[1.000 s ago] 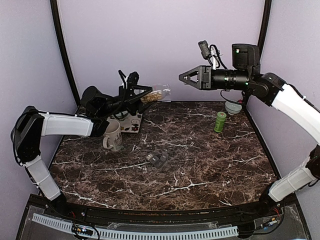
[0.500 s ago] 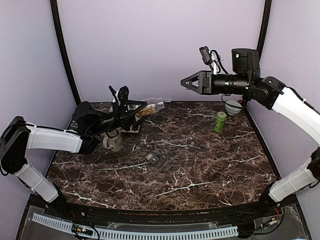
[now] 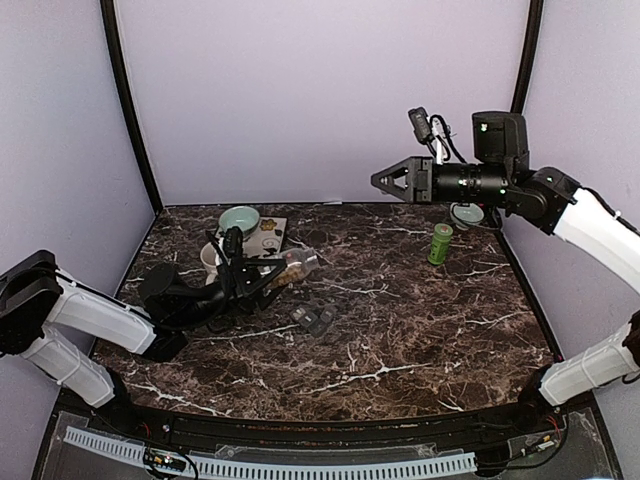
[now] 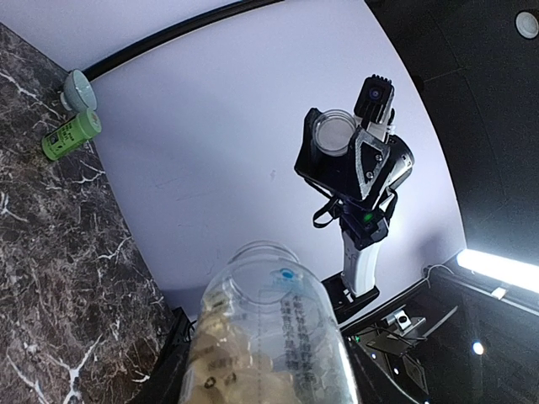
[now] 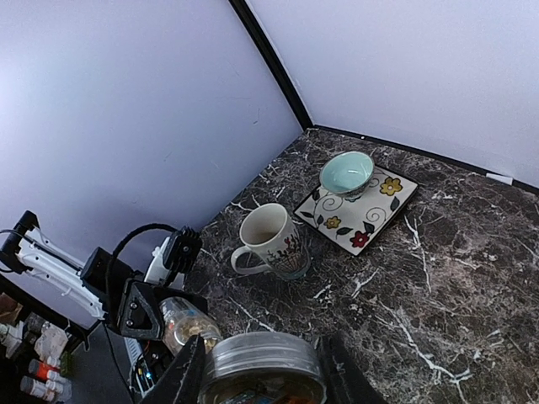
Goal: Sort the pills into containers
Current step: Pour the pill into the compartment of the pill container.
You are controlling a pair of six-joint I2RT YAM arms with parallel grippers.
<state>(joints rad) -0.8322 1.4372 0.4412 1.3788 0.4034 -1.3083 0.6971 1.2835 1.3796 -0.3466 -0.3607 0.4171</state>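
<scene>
My left gripper is shut on a clear open jar part-filled with tan-yellow pills. It holds the jar tilted well above the table, mouth to the right. The jar fills the bottom of the left wrist view and also shows in the right wrist view. The dark grey container strip lies on the table just right of and nearer than the jar mouth. It is out of both wrist views. My right gripper hangs high at the back right, shut on the jar's round lid, which also shows in the left wrist view.
A white mug stands behind my left arm. A pale teal bowl sits on a flowered tile at the back left. A small green bottle and a second bowl are at the back right.
My left arm has come down from high at the back wall, bringing the jar lower and forward toward the strip. My right gripper has drifted slightly right with the lid.
</scene>
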